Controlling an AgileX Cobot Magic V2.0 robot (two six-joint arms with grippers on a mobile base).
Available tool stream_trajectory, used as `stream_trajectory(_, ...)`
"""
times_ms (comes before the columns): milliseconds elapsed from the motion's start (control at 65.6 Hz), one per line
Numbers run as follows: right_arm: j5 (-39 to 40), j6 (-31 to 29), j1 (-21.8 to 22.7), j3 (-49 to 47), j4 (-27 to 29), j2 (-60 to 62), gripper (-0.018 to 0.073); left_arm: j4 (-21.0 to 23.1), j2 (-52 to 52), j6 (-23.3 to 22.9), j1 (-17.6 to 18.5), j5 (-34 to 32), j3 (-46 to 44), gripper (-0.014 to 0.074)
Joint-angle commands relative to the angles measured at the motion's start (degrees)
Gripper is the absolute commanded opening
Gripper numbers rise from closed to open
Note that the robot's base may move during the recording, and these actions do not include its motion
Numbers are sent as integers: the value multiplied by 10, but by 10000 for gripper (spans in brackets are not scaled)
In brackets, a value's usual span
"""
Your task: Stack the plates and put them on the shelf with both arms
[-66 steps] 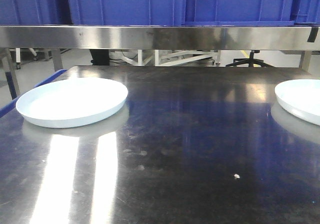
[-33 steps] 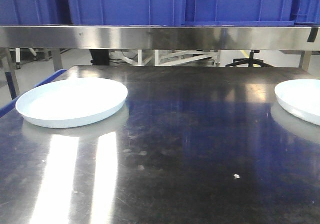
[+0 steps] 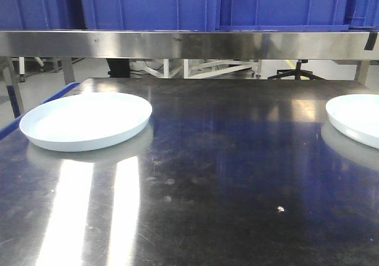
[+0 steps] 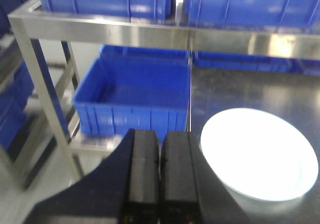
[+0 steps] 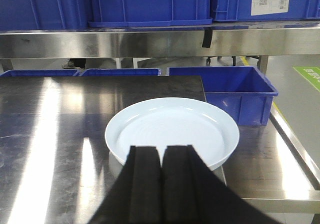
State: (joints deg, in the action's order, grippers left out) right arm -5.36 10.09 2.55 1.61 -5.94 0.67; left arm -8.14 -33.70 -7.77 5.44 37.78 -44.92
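Note:
Two white plates lie on the steel table. One plate rests at the left, also visible in the left wrist view. The other plate sits at the right edge, cut off by the frame, and shows whole in the right wrist view. My left gripper is shut and empty, held to the left of its plate near the table's left edge. My right gripper is shut and empty, its tips over the near rim of the right plate. The shelf spans the back above the table. Neither gripper appears in the front view.
Blue crates stand on the shelf. A blue bin sits low beyond the table's left edge, and another blue bin sits past its right edge. Steel shelf posts stand at the left. An office chair base shows behind.
The front view has shifted very slightly; the plates have not moved on the table.

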Motion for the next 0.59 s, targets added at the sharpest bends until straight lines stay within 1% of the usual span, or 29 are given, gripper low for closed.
stream_trajectory(0, 50, -4, 4, 1, -2, 10, 48, 0, -66, 9, 14, 54, -89, 83)
stream_trajectory(30, 50, -4, 4, 1, -2, 10, 48, 2, -84, 12, 17, 78, -111, 83)
stream_trajectory(122, 50, -4, 4, 1, -2, 10, 48, 10, -112, 26, 30, 107, -151, 83)
stream_trajectory(183, 50, -4, 4, 1, -2, 10, 48, 16, -120, 26, 40, 69, -153, 83)
stream_trajectory(274, 50, -4, 4, 1, -2, 10, 48, 24, -120, 26, 50, 40, -152, 83)
stream_trajectory(412, 50, -4, 4, 1, -2, 10, 48, 31, -131, 26, 51, 23, -152, 83)
stream_trajectory(579, 50, -4, 4, 1, -2, 10, 48, 32, -140, 26, 51, 36, -152, 83)
